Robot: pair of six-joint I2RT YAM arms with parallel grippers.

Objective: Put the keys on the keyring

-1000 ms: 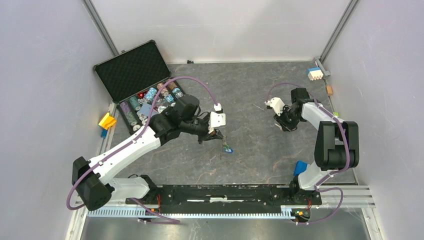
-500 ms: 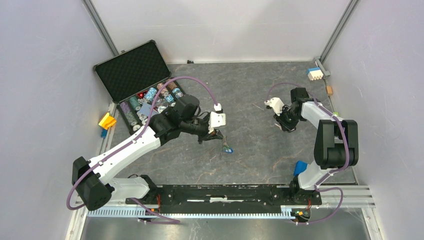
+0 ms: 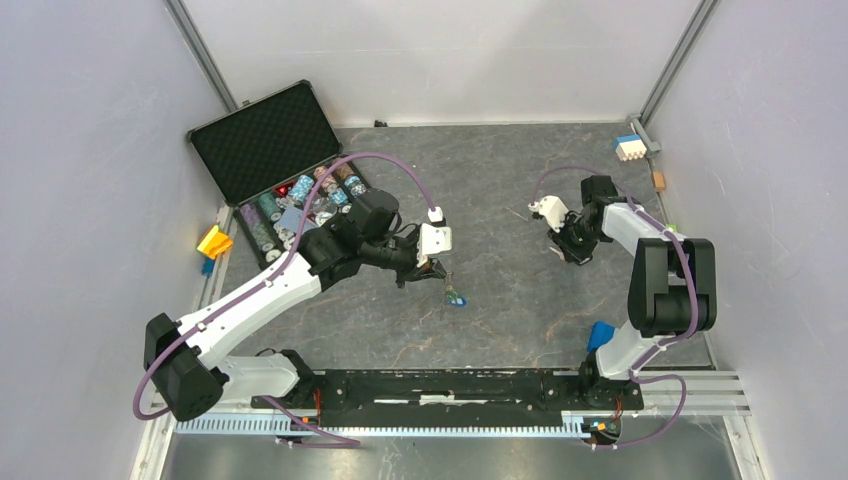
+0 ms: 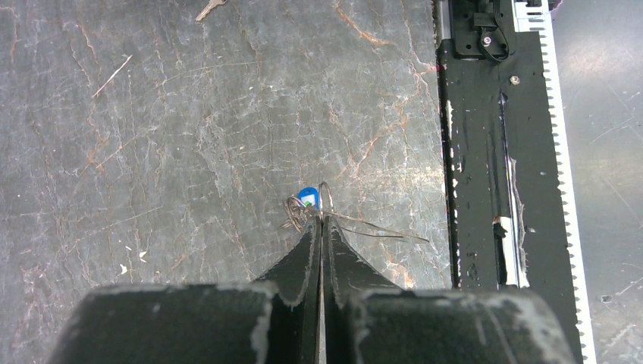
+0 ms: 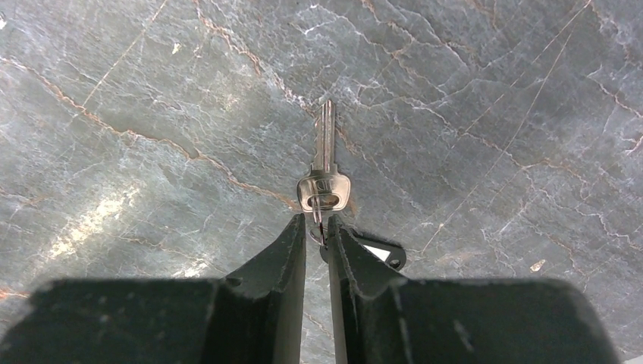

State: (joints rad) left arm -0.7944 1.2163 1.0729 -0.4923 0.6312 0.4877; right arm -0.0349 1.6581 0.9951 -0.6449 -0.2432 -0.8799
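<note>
- Grey marbled table (image 3: 500,180) boxed in by pale walls. An open black case (image 3: 270,140) with poker chips (image 3: 300,200) sits back left, toy blocks (image 3: 629,148) in the far right corner.
- Left gripper (image 4: 320,227): jaws pressed fully together on the keyring (image 4: 379,229), which hangs out past the tips just over mid-table. It looks held up like this so the loop is free for threading.
- Blue tag (image 4: 307,196) sits right at the ring by the fingertips. It looks already on the ring, though the wire is too thin to confirm.
- Right gripper (image 5: 318,227): well apart from the left, over the right half of the table, tips down near the surface.
- Its jaws are only a narrow slit apart, with the small link of the silver key (image 5: 324,159) in that gap. Cannot tell if it is truly clamped.
- The key blade points straight away from the tips. Black tag (image 5: 381,251) lies partly under the right-hand finger.
- Grabbing at the link likely leaves the key head free to slide onto the ring.
- Green-tagged key: its tag seems to hang at the ring beside the blue one.
- Judgement: picking up the black-tagged key; threading not yet done.
</note>
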